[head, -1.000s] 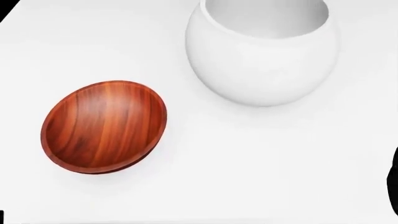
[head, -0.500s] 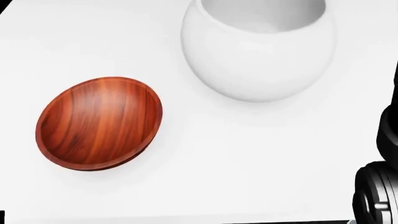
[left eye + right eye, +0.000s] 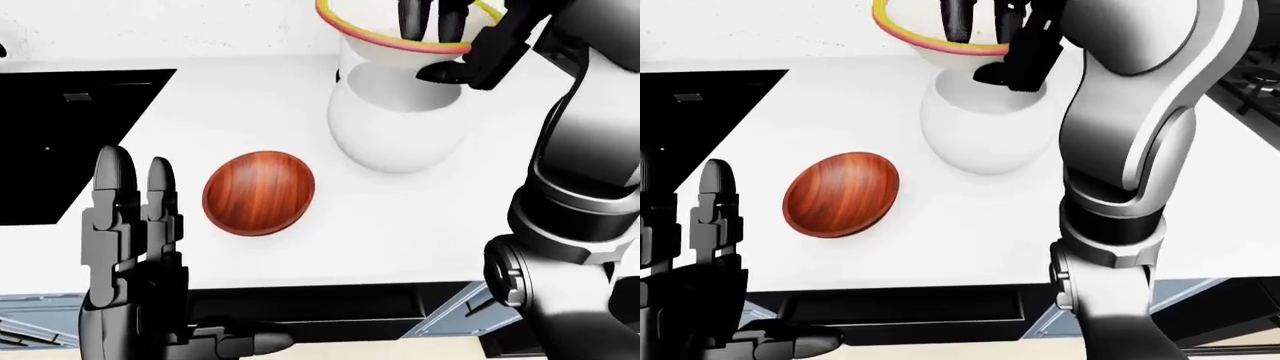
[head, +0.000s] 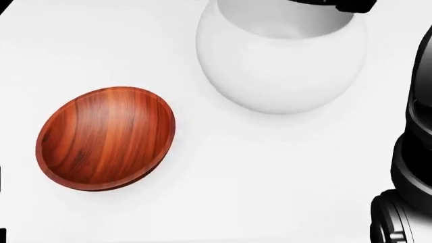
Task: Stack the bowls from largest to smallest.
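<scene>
A large white round bowl (image 3: 398, 127) stands on the white counter (image 3: 420, 225) near the top middle of the left-eye view. A brown wooden bowl (image 3: 259, 193) lies tilted on the counter to its lower left; it also shows in the head view (image 4: 105, 137). My right hand (image 3: 445, 34) is shut on the rim of a white bowl with a yellow and red rim (image 3: 375, 39), held just above the large white bowl's mouth. My left hand (image 3: 135, 217) is open, fingers upright, at the lower left, apart from the wooden bowl.
A black sink or stove (image 3: 70, 135) is set in the counter at the left. Dark drawer fronts (image 3: 330, 307) run below the counter edge. A stove corner (image 3: 1250, 79) shows at the right of the right-eye view.
My right arm has come further into the head view at the right edge, and its hand now shows above the white bowl. The picture has shifted slightly.
</scene>
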